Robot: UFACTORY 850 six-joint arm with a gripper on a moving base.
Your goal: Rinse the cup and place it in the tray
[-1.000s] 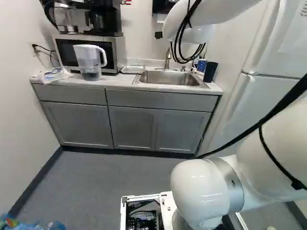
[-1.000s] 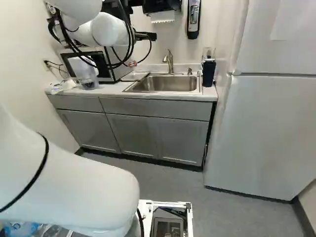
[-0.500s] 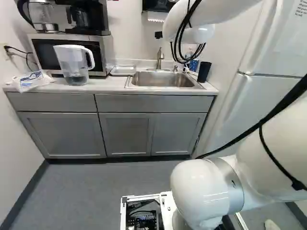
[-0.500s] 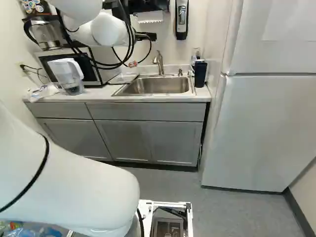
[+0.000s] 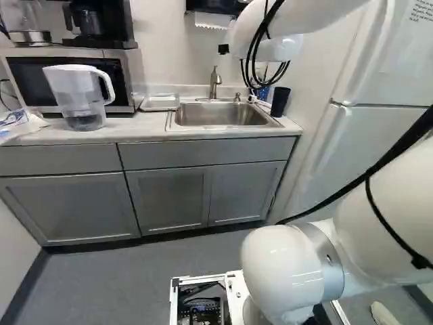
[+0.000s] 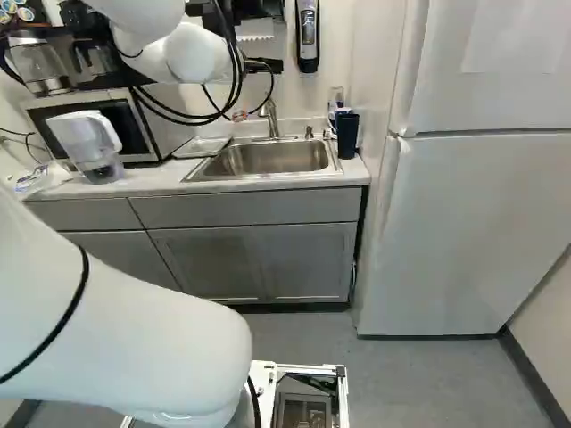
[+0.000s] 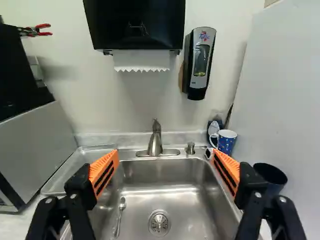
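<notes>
In the right base view, a black part of the gripper [image 6: 268, 65] shows in front of the wall above the sink. The gripper [image 7: 166, 159] stands wide open in the wrist view, nothing between its fingers, facing the sink [image 5: 220, 116]. A blue dotted mug [image 7: 227, 142] stands upright on the counter behind the sink's corner, just beyond one fingertip. Nearer, beside that same finger, is a dark tumbler [image 7: 270, 176], partly hidden by the finger. The shallow tray [image 7: 75, 167] lies on the sink's other side, beyond the other finger.
A faucet [image 7: 155, 142] rises behind the basin, where a spoon [image 7: 119, 216] lies. Left of the tray are a water pitcher [image 5: 76, 95] and a microwave [image 6: 152, 129]. A tall fridge [image 6: 473, 223] flanks the counter's right end. A towel dispenser [image 7: 135, 25] and soap dispenser [image 7: 201, 62] hang above.
The base has moved: it has come closer to the counter and turned right, so the scene shifts left in both base views. The arm keeps its pose against its lowest joint.
</notes>
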